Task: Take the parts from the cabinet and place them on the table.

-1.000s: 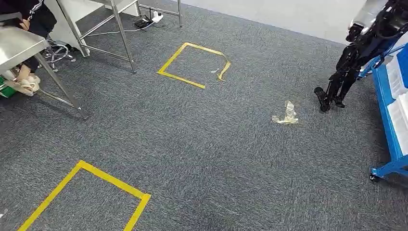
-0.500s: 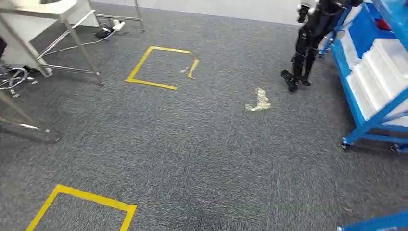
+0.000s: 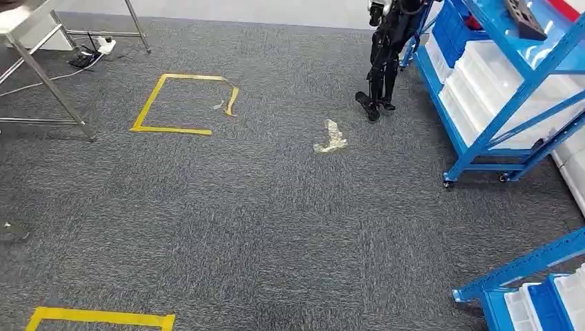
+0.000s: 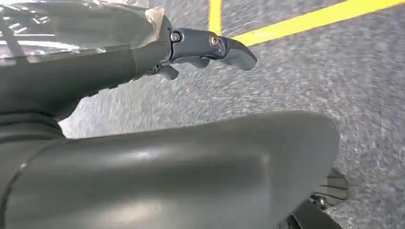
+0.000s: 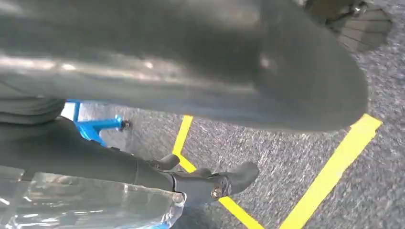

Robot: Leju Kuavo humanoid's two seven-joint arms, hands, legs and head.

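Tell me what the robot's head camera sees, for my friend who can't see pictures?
Grey carpet fills most of the view, with a blue rack of white bins on the right. A yellow tape square and a crumpled scrap lie on the floor, another dark robot stands by the rack, and metal table legs show at upper left.

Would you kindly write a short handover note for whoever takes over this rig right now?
Left robot hand: hanging over the carpet, nothing in it, fingers apart.
Right robot hand: the same, nothing in it.
Blue cabinet stands ahead to the right with white bins on its shelves; a dark part lies on an upper shelf.
Metal table is at far left.
Done: nothing delivered.
Left: reach the cabinet, take parts, carry them to the table.
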